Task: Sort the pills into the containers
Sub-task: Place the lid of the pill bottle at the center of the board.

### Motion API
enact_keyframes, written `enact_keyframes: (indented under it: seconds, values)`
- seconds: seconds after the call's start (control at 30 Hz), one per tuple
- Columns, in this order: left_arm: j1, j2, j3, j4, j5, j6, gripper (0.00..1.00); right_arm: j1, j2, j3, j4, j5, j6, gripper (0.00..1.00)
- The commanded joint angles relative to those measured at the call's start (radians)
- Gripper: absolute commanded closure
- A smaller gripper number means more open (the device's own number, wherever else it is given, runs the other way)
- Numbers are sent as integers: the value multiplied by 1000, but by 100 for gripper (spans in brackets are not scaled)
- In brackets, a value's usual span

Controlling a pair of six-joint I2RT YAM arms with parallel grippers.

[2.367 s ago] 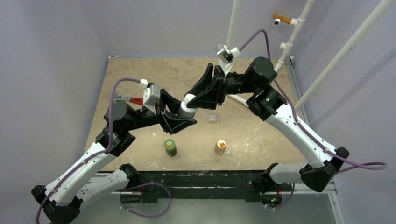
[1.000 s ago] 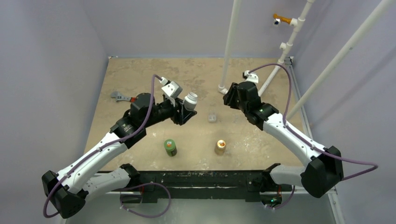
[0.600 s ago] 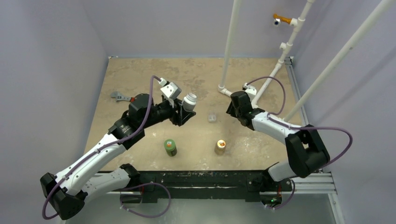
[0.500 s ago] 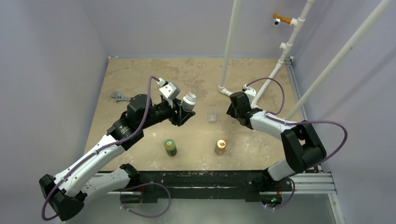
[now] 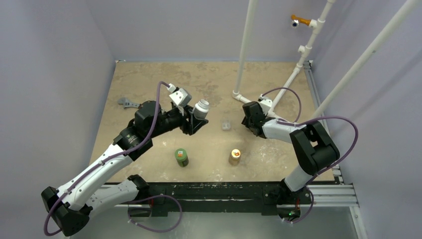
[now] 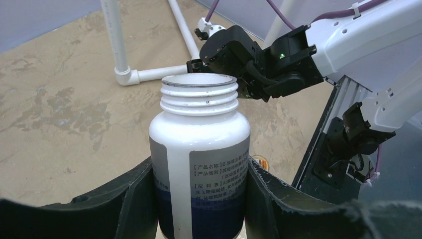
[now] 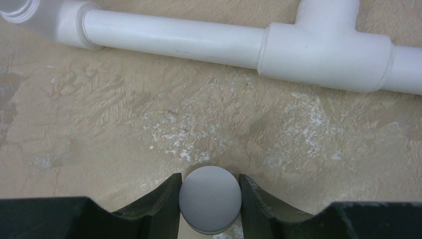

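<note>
While left hand (image 6: 199,185) clamps uncapped bottle (image 6: 199,132) | label (image 6: 219,177): small Chinese print

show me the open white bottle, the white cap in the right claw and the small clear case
open white bottle (image 6: 199,129), left wrist view, shoulder below the threads
white cap (image 7: 210,204), right wrist view, middle of its round face
small clear case (image 5: 226,125), top external view, middle of its top

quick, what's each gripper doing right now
Left gripper: closed on an uncapped white bottle, held upright.
Right gripper: closed on a round white cap, low over the table.
</note>
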Motion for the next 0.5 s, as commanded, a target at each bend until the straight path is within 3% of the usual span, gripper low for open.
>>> enact_keyframes:
  seconds: [0.0,0.3,0.47]
  values:
    - [1,-9,5,35,19,-4,100,-5,13,-15,22,49,23,79]
    - [0,6,7,36,25,-4,100,-5,-1,-17,-2,40,27,53]
    - [1,14,7,37,27,-5,100,-5,-9,-14,-12,35,24,45]
